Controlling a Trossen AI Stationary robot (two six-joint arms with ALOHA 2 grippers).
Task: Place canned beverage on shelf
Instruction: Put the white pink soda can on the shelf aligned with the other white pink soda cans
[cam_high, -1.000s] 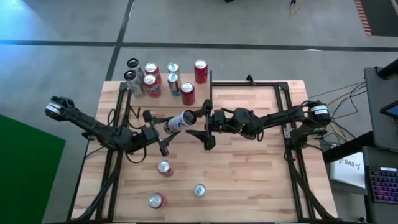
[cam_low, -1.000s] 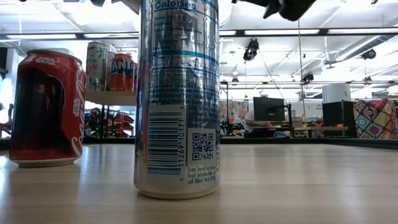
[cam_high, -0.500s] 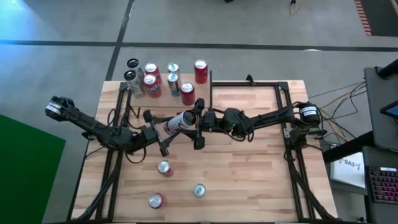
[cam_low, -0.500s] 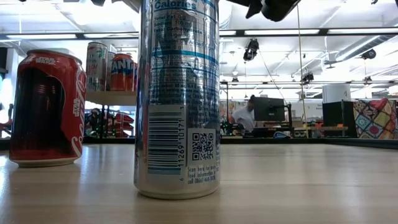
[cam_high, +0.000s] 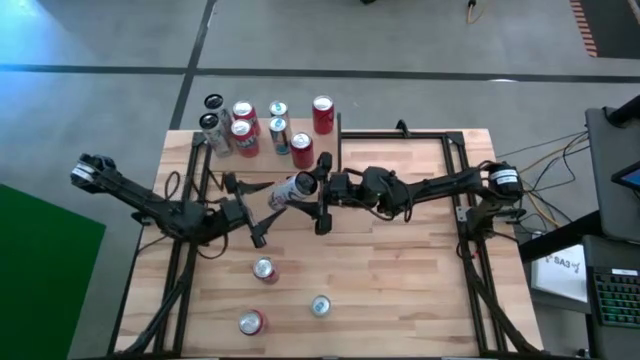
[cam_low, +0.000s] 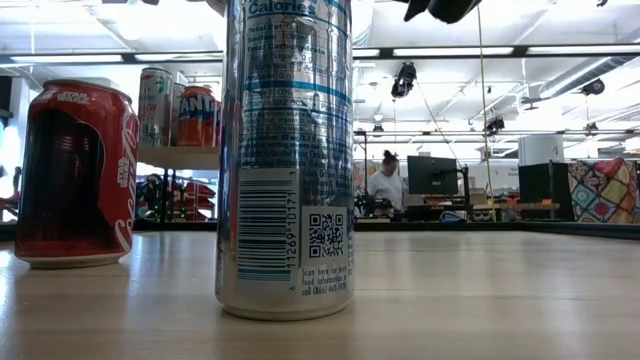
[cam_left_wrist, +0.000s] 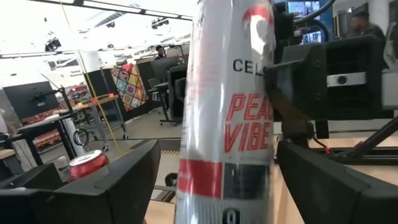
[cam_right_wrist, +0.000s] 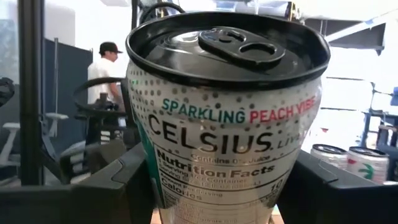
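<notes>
Can (cam_high: 292, 189): smooth, stiff, judged light; best held mid-body.
Right tool (cam_high: 322, 192): closed around the can.
Left tool (cam_high: 247, 205): opened, beside it.

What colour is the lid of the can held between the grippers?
Black, on a white can; the right wrist view shows its lid best.

Upper left of the high view: the shelf (cam_high: 268, 165) carries eight upright cans (cam_high: 279, 129). Just below it, mid-frame, a tilted can (cam_high: 292, 190) sits between the left gripper (cam_high: 258, 213) and right gripper (cam_high: 322, 198). Three more cans (cam_high: 264, 269) stand on the table (cam_high: 420, 290), lower centre.
</notes>
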